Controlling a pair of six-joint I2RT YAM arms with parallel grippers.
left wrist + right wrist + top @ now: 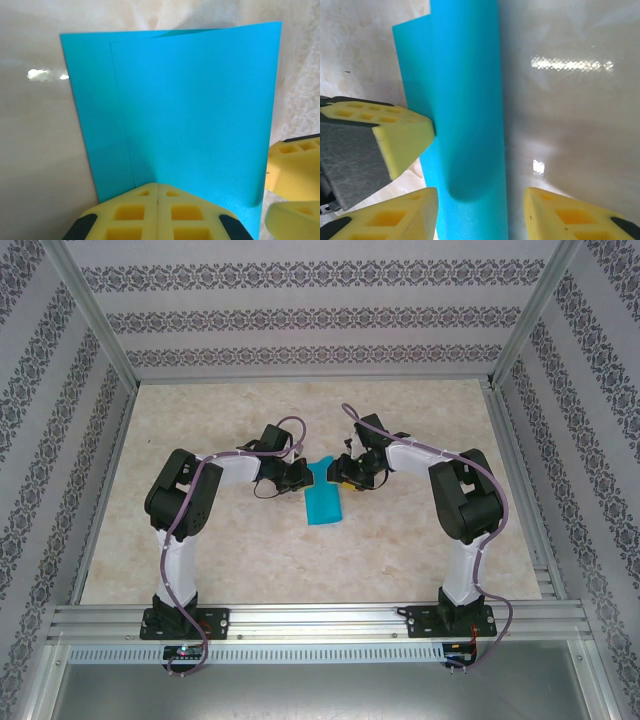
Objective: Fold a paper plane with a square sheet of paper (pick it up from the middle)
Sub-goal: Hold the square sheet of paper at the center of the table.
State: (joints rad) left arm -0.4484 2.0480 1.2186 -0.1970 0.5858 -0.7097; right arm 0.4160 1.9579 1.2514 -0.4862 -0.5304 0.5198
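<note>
Left claw, tips pressed together, sits at the folded blue sheet of paper; right claw stands apart, straddling its curled fold on the surface.

I'm seeing the square sheet of paper showing plain cyan-blue against the bench, which is looking cream with faint marbling. The left claw and right claw are showing yellow pads with dark backs. The walls are wearing grey floral stripes on white.
</note>
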